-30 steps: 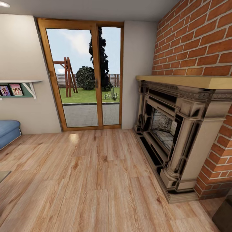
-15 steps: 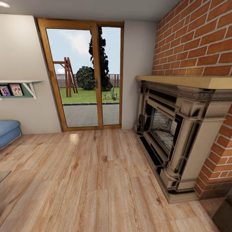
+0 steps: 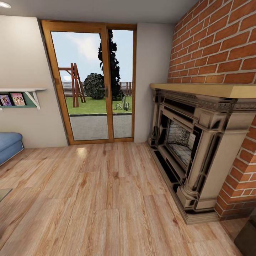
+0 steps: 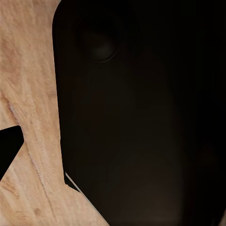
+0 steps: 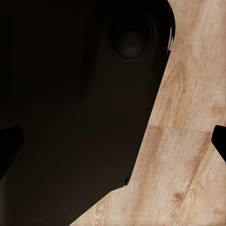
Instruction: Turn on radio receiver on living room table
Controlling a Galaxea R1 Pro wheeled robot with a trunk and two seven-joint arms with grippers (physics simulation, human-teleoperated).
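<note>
The radio receiver is out of view. In the head view I face a corner of the living room with a light wood plank floor point(image 3: 106, 199). A thin grey-beige corner point(image 3: 3, 193) pokes in at the left edge; it may be the table. In the left wrist view my left gripper point(image 4: 113, 146) hangs over the floor beside the robot's dark body point(image 4: 141, 117), with one black fingertip point(image 4: 9, 146) showing at the edge. In the right wrist view my right gripper point(image 5: 113, 141) has its two black fingertips point(image 5: 219, 141) far apart, with nothing between them.
Wood-framed glass doors point(image 3: 92, 81) stand straight ahead. A brick wall with a dark fireplace point(image 3: 192, 142) and its mantel runs along the right. The blue sofa's end point(image 3: 9, 144) and a wall shelf point(image 3: 21, 96) are at the left. A dark shape point(image 3: 249, 234) sits at the bottom right.
</note>
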